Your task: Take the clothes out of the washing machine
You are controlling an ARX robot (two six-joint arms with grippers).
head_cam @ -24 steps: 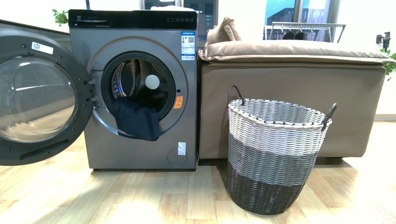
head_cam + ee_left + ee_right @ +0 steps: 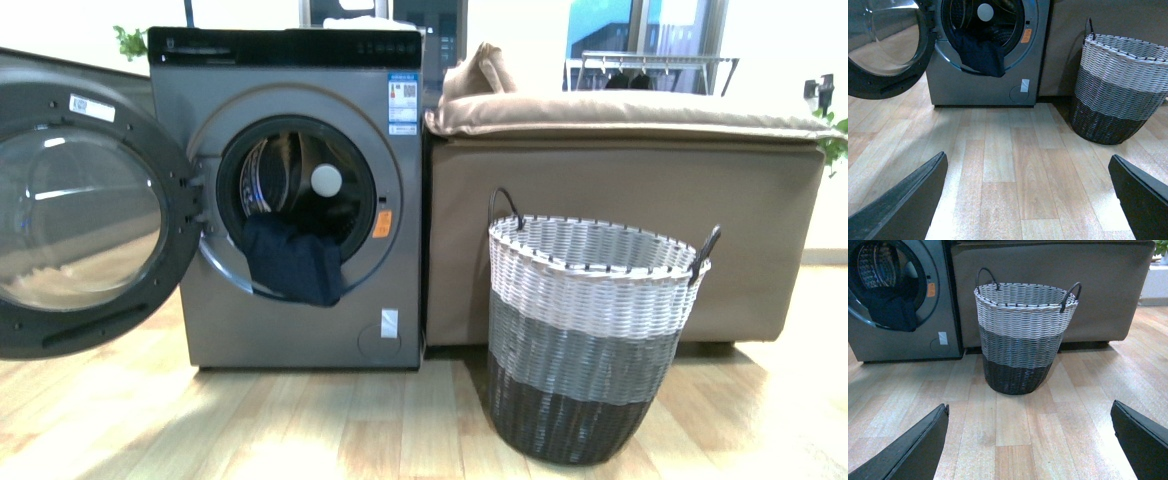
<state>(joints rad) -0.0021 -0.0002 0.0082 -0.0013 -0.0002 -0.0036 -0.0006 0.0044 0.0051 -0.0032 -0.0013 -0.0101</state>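
Washing machine [image 2: 300,330] stands left of ctr in front view, door [image 2: 80,200] swung open at left edge. Clothes [image 2: 293,262] hang over lower lip of drum mouth, part inside. Left claw [image 2: 1028,156] spread wide above floor, aimed twd machine. Right claw [image 2: 1030,405] spread wide, aimed twd basket [image 2: 585,330], right of ctr.

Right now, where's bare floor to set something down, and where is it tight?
Bare floor in front of the washing machine, left of the basket. Crowded: the drum mouth, where the clothes hang out, and between basket and sofa.
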